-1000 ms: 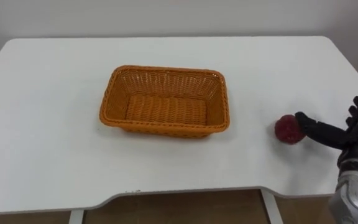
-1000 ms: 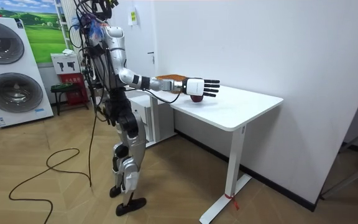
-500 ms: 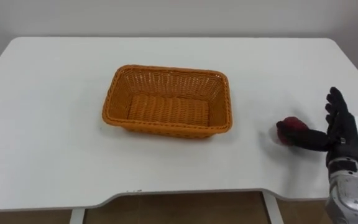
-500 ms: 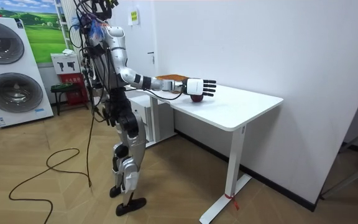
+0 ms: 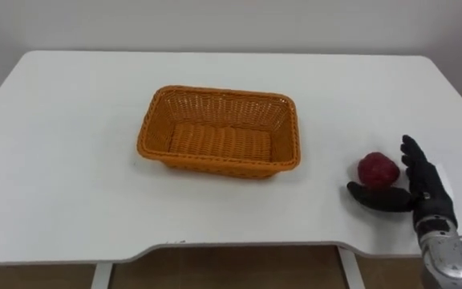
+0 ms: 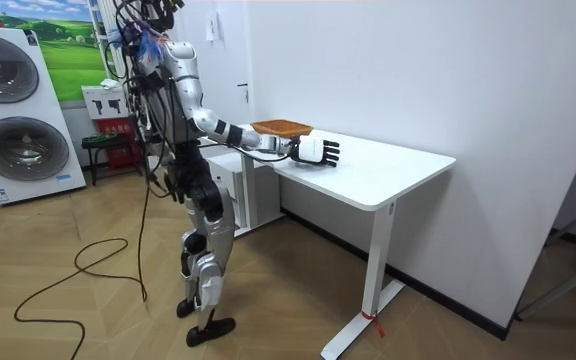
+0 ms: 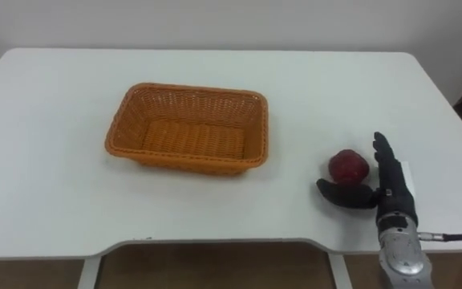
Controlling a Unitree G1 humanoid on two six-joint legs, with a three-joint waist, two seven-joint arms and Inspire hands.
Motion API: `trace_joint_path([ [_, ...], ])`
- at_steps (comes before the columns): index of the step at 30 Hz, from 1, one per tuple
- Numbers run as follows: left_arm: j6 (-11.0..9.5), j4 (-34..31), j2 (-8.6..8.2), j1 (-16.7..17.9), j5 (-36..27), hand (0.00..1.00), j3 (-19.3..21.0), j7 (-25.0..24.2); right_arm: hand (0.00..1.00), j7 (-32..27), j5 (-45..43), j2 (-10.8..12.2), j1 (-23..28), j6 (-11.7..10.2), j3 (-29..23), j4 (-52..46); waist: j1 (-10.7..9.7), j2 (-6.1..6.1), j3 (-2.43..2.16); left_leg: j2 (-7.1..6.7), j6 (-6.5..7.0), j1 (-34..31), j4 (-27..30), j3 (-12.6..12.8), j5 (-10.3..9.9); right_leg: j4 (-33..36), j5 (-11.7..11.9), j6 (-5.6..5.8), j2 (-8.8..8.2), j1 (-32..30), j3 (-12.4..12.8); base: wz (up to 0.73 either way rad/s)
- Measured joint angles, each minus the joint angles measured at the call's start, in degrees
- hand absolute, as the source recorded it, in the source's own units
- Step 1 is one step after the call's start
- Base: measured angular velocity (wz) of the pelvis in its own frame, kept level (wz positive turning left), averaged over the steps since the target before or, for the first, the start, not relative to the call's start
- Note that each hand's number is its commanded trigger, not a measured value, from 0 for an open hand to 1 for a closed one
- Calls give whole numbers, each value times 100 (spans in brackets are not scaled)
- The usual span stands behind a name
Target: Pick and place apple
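Red apple unmoved, the right hand has drawn in beside it, fingers straight, gripping nothing.

I see the white desk carrying an orange wicker basket a little left of centre. The red apple lies on the desk to the right of the basket, apart from it. My right hand stands just right of the apple, fingers straight, thumb stretched across in front of the fruit. The thumb may be touching it; I cannot be sure.
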Motion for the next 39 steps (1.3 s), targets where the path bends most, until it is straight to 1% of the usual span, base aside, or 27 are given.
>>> trace_joint_path([
  [1,-7,1,11,5,0,0,6,0,54,26,-76,-5,1,0,0,26,5,-6,-9,-1,2,3,1,-1,2,1,0,0,0,2,2,0],
  [2,-12,4,20,9,3,0,12,0,88,51,-201,-6,1,-4,0,41,7,-12,-18,-2,4,5,2,-1,3,2,0,-1,1,3,3,0],
  [3,-16,4,23,10,5,0,20,-1,100,64,-250,-7,1,-15,-1,59,6,-16,-22,-3,4,6,1,0,3,2,0,-1,1,3,3,0],
  [5,-22,8,53,17,31,0,22,-39,100,103,-444,-55,-4,-135,-2,220,7,-41,-37,-4,4,11,0,0,3,1,1,0,0,4,-12,0],
  [6,-24,9,63,18,41,0,22,-47,100,102,-467,-69,-6,-147,-2,243,7,-46,-40,-4,4,13,0,0,3,1,1,-1,0,5,-13,0],
  [10,-25,42,99,-12,40,0,3,-158,100,78,-700,-229,-233,-178,-38,589,4,-56,-46,-4,4,21,-1,-1,3,8,2,0,-2,19,-19,0],
  [11,-22,49,99,-29,40,0,-17,-160,100,67,-778,-299,-313,-169,-42,691,8,-56,-45,-3,4,23,-1,-1,3,10,2,0,-2,22,-19,0],
  [14,0,83,100,-26,40,0,-20,-162,100,56,-955,-368,-441,-124,-40,872,19,-55,-40,1,3,103,-21,-1,3,2,2,1,3,92,-9,0],
  [17,75,100,100,-35,40,0,-20,-188,100,37,-1095,-372,-496,-53,-43,899,26,-51,-39,2,1,115,-29,-5,1,-4,2,1,4,98,3,0],
  [22,138,103,102,-12,40,0,-19,-280,100,37,-1096,-371,-495,-32,-42,907,22,-45,-39,-1,2,121,-27,-6,1,-1,2,1,2,102,4,0],
  [27,147,103,102,-28,40,0,-20,-280,100,37,-1093,-370,-496,-14,-38,907,27,-35,-40,-1,2,130,-30,-5,1,-2,2,1,4,106,6,0],
  [30,164,102,103,-30,35,0,-131,-272,100,17,-1004,-342,-518,3,-30,902,23,-34,-38,-1,2,114,-30,-6,1,-3,2,1,2,97,-9,0],
  [34,158,96,101,-59,41,0,-138,-263,100,-67,-914,-305,-520,15,-21,824,17,-51,-40,-3,3,105,-27,-6,2,-20,2,1,0,96,-17,0],
  [36,125,96,100,-71,42,0,-135,-262,100,-30,-807,-292,-519,91,-7,696,25,-43,-37,-4,3,94,-25,-4,2,-40,2,1,-1,93,-10,0],
  [37,121,95,100,-87,43,0,-132,-261,100,-25,-765,-275,-519,123,-7,581,28,-48,-43,-5,3,92,-25,-4,2,-62,6,3,1,92,-9,0],
  [39,116,95,97,-106,46,0,-126,-260,100,-24,-662,-274,-520,124,-7,356,39,-18,-27,-6,3,97,-29,-4,2,-68,7,3,1,89,-8,0],
])
